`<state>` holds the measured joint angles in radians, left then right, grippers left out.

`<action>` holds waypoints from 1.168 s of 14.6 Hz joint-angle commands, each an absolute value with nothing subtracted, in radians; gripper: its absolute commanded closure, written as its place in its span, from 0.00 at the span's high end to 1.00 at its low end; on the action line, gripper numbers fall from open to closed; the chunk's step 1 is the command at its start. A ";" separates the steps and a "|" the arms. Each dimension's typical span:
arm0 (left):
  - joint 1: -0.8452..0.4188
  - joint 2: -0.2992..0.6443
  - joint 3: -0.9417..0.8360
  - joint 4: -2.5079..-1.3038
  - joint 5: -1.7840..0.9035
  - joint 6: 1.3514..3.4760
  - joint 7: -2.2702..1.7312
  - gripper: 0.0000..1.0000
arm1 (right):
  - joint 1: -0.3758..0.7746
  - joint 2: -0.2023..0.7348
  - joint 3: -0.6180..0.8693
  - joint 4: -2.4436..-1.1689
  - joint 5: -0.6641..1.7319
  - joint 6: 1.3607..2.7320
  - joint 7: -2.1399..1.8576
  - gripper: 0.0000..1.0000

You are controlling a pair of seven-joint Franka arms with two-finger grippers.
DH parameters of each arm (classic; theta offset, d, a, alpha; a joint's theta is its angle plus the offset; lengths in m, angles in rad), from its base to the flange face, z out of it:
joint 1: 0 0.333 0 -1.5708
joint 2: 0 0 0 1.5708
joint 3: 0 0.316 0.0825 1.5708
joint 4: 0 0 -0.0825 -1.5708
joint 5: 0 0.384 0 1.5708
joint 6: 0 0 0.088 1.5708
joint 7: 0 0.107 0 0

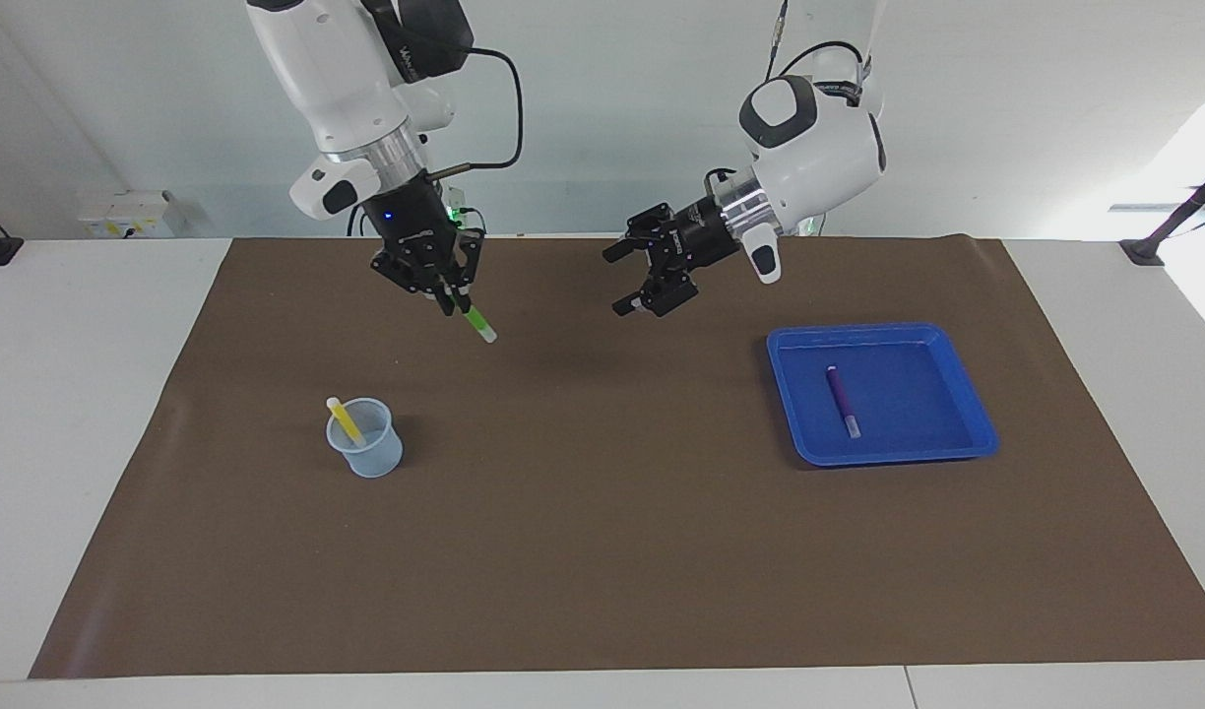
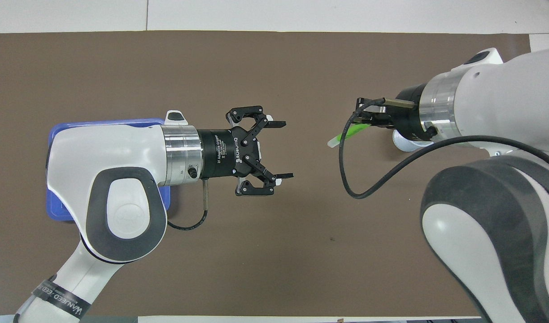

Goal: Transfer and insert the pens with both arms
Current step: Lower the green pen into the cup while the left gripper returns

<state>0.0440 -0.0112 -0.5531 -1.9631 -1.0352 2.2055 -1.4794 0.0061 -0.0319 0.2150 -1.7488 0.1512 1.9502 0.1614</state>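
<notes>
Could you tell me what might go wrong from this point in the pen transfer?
The right gripper pinches the green pen only at its top end, tilted, so it may swing or slip. The cup is small and already holds the yellow pen, leaning, which could block insertion or tip the cup. The left gripper, open, hovers over the mat.
</notes>
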 commanded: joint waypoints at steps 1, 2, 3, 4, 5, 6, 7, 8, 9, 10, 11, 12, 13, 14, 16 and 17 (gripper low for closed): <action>0.120 -0.020 -0.548 -1.922 -0.794 2.054 -1.471 1.00 | -0.006 -0.077 0.164 -1.815 0.092 1.962 -0.001 0.00; 0.127 -0.018 -0.548 -1.908 -0.676 2.028 -1.465 1.00 | -0.006 -0.090 0.143 -1.844 0.069 1.971 -0.047 0.00; 0.141 -0.017 -0.545 -1.896 -0.594 1.982 -1.444 1.00 | -0.006 -0.104 0.120 -1.885 0.043 2.030 -0.108 0.00; 0.164 -0.017 -0.545 -1.890 -0.568 1.953 -1.392 1.00 | -0.006 -0.118 0.104 -1.931 0.034 2.081 -0.153 0.00; 0.188 -0.017 -0.545 -1.891 -0.565 1.924 -1.290 1.00 | -0.006 -0.132 0.088 -1.972 0.034 2.118 -0.179 0.00; 0.211 -0.020 -0.543 -1.894 -0.563 1.901 -1.175 1.00 | -0.006 -0.136 0.072 -2.002 0.032 2.143 -0.198 0.00; 0.247 -0.021 -0.542 -1.901 -0.555 1.885 -1.055 1.00 | -0.008 -0.130 0.068 -2.025 0.032 2.173 -0.221 0.00; 0.286 -0.021 -0.538 -1.902 -0.537 1.873 -0.989 1.00 | -0.009 -0.121 0.064 -2.037 0.034 2.206 -0.224 0.00; 0.322 -0.020 -0.538 -1.901 -0.490 1.867 -0.915 1.00 | -0.011 -0.106 0.064 -2.051 0.032 2.241 -0.224 0.00; 0.340 -0.015 -0.538 -1.901 -0.432 1.868 -0.834 1.00 | -0.011 -0.094 0.063 -2.066 0.034 2.272 -0.224 0.00; 0.353 -0.003 -0.538 -1.902 -0.385 1.879 -0.743 1.00 | -0.011 -0.078 0.063 -2.074 0.034 2.302 -0.224 0.00; 0.365 0.012 -0.537 -1.898 -0.335 1.884 -0.653 1.00 | -0.012 -0.062 0.063 -2.082 0.034 2.331 -0.222 0.00; 0.385 0.034 -0.537 -1.891 -0.269 1.888 -0.543 1.00 | -0.012 -0.040 0.061 -2.083 0.034 2.356 -0.224 0.00; 0.396 0.047 -0.538 -1.890 -0.220 1.899 -0.453 1.00 | -0.014 -0.028 0.061 -2.085 0.034 2.373 -0.225 0.00; 0.408 0.073 -0.537 -1.891 -0.122 1.945 -0.285 1.00 | -0.017 -0.018 0.060 -2.114 0.034 2.413 -0.225 0.00; 0.408 0.090 -0.537 -1.894 -0.059 1.975 -0.214 1.00 | -0.017 -0.018 0.058 -2.141 0.034 2.439 -0.227 0.00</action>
<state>0.4018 0.0579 -0.5304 -1.8990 -0.1543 1.9278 -0.3491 -0.0050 -0.0104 0.0564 -2.0902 0.0515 2.3865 -0.2075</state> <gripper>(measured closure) 0.000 0.824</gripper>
